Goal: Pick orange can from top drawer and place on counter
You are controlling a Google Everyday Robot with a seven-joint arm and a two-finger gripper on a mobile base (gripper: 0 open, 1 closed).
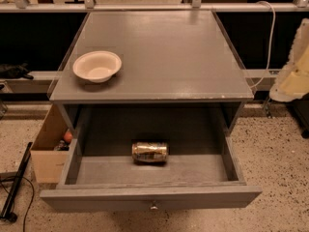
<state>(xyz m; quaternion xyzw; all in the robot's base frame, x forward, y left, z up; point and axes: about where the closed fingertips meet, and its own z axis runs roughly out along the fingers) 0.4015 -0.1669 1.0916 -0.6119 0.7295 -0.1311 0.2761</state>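
Your orange can [150, 152] lies sideways in the open top drawer [96, 197]. Above the drawer a bowl [97, 65] sits on the surface [169, 52]; right of the drawer hangs the gripper [293, 77], and you cannot tell its state.

The gripper [292, 74], seemingly the pale shape, hangs at the right edge.

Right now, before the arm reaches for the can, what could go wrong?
The orange can lies on its side in the top drawer, so it may roll when touched. The gripper is at the right edge, beside the counter; its path may clip the drawer wall. The bowl sits front-left there; placing nearby could bump it.
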